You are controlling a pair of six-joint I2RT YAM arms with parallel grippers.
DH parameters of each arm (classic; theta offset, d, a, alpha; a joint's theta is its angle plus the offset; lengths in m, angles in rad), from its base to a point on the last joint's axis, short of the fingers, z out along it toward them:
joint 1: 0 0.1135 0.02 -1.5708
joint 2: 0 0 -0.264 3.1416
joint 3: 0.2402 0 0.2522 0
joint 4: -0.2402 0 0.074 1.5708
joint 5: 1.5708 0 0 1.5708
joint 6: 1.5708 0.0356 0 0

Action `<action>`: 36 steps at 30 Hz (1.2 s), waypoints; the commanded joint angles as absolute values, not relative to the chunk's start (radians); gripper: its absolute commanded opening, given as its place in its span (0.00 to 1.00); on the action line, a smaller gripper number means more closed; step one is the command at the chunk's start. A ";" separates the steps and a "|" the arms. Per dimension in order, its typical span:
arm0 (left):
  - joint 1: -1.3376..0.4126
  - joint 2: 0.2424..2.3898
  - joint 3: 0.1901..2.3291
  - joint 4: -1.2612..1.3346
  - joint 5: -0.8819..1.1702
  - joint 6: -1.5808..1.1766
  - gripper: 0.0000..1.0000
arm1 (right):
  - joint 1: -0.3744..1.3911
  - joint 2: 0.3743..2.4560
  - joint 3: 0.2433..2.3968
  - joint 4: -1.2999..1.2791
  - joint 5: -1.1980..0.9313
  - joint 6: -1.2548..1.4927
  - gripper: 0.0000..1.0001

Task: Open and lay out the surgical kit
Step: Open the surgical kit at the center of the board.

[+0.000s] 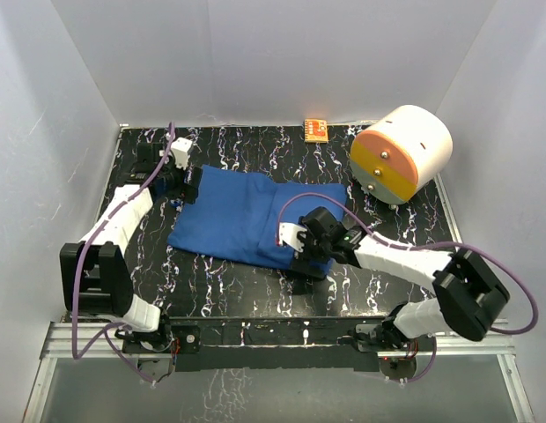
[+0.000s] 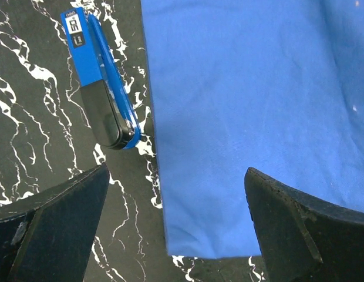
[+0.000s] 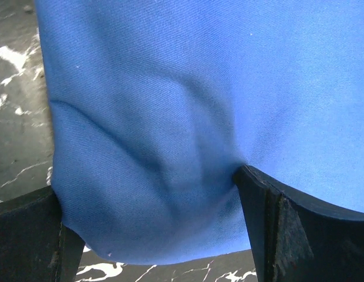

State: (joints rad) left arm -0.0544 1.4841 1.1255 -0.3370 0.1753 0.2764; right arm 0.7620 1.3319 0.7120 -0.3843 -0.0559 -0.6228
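Observation:
The surgical kit lies as a folded royal-blue cloth bundle in the middle of the black marbled table; its contents are hidden inside. My left gripper hovers over the bundle's far left corner. In the left wrist view that gripper is open, and the cloth corner lies flat between the fingers. My right gripper is at the near right corner. Seen from the right wrist, it stands open around a bulging cloth edge, with the right finger pressing into the fabric.
A blue-and-black oblong item lies on the table just left of the cloth. A big white-and-orange cylinder stands at the back right, with a small orange box at the back edge. White walls enclose the table.

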 commanded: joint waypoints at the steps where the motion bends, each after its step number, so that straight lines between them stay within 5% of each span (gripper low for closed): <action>1: -0.054 1.519 1.161 -0.332 0.167 0.262 0.98 | 0.728 1.422 0.799 -0.252 0.002 -0.619 0.96; 11: -0.024 1.676 1.234 -0.267 0.075 0.318 0.93 | 0.725 1.327 0.937 -0.428 -0.198 -0.563 0.96; 36: 0.080 2.104 1.544 -0.189 0.015 0.379 0.44 | 0.695 1.319 0.982 -0.468 -0.233 -0.467 0.95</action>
State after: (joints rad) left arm 0.0437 2.0903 1.5043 -0.2214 0.0250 0.3504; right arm 0.7132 1.3216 0.9516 -0.4980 -0.2165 -0.4923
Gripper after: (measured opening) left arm 0.450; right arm 0.950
